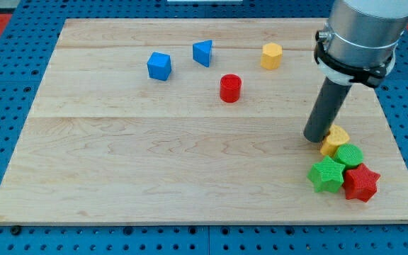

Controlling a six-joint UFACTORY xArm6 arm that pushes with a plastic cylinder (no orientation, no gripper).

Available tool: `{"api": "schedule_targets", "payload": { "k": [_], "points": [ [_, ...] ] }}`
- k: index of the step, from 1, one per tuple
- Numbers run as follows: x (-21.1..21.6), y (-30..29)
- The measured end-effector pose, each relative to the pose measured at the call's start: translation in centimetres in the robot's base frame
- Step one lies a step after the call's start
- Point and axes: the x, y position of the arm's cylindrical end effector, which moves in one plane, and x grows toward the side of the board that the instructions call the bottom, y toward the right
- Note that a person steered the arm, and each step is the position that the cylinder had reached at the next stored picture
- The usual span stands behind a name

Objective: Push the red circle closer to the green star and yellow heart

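Note:
The red circle (230, 88) stands in the upper middle of the wooden board (154, 163). The green star (326, 174) lies near the view's bottom right. The yellow heart (336, 139) sits just above it, partly behind my rod. My tip (316, 138) rests on the board right against the yellow heart's left side, far to the right of and below the red circle.
A green circle (349, 156) and a red star (362, 182) crowd the green star and yellow heart. A blue cube (159, 66), a blue triangle (203, 52) and a yellow hexagon (271, 55) lie along the board's top. The board's right edge is close to the cluster.

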Motion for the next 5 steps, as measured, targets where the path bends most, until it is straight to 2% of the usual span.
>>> {"api": "schedule_targets", "payload": {
  "k": [2, 3, 4, 5],
  "points": [
    [-9.5, -1.7],
    [-12.9, -5.6],
    [-12.4, -10.2],
    [-10.0, -11.4]
  ]
}}
